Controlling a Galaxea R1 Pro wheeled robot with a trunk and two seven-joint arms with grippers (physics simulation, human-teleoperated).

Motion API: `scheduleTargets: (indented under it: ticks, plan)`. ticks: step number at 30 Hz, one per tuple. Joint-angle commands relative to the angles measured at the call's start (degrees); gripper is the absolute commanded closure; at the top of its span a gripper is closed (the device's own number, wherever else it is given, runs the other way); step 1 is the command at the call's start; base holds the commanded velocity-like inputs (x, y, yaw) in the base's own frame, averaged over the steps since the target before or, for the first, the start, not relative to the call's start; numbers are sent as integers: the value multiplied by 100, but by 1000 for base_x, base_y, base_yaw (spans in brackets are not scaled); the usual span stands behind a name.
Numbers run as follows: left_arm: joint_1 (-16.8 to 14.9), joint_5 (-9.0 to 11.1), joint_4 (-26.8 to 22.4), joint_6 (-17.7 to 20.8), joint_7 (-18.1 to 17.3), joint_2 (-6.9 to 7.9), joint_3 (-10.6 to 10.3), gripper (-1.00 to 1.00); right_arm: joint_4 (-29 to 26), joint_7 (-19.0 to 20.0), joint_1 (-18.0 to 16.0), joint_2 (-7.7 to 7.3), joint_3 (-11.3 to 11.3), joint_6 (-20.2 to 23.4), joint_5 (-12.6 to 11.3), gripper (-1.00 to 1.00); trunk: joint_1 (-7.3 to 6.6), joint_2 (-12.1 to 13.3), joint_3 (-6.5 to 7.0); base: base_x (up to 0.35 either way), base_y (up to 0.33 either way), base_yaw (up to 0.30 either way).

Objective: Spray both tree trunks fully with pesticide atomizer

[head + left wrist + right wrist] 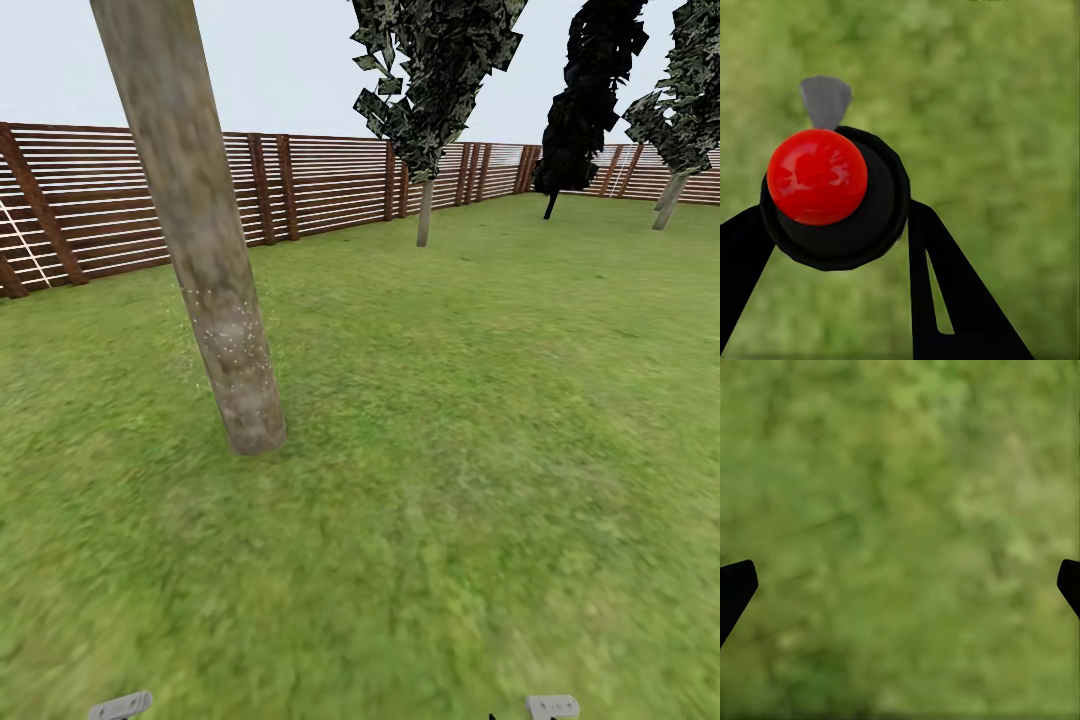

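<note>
A thick, leaning, mottled grey-brown tree trunk (pixel 205 230) rises from the lawn at the left of the head view. Fine pale pesticide specks (pixel 232 340) dot its lower part and the grass edge beside it. In the left wrist view my left gripper (pixel 832 240) is shut on the pesticide atomizer (pixel 832 195), seen end-on as a round black body with a red knob and a grey nozzle tip (pixel 825 99), over blurred grass. My right gripper (pixel 900 585) is open over bare grass, its black fingertips (pixel 735 585) far apart.
A brown slatted fence (pixel 320 185) edges the lawn along the back. A slim pale-trunked tree (pixel 425 210), a dark tree (pixel 570 150) and a leaning tree (pixel 668 200) stand far off at the back right. Open grass (pixel 480 420) spreads to the right of the trunk.
</note>
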Motion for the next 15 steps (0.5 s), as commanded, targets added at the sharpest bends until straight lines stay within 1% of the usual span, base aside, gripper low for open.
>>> scheduleTargets:
  ticks: [1, 15]
  plan:
    - [0, 1, 0, -1, 6, 0, -2, 100, 0, 0, 0, 0, 0, 2, 1, -100, 0, 0, 0, 0, 0, 0]
    - [0, 37, 0, 7, 6, 0, 5, 100, 0, 0, 0, 0, 0, 2, -2, -100, 0, 0, 0, 0, 0, 0]
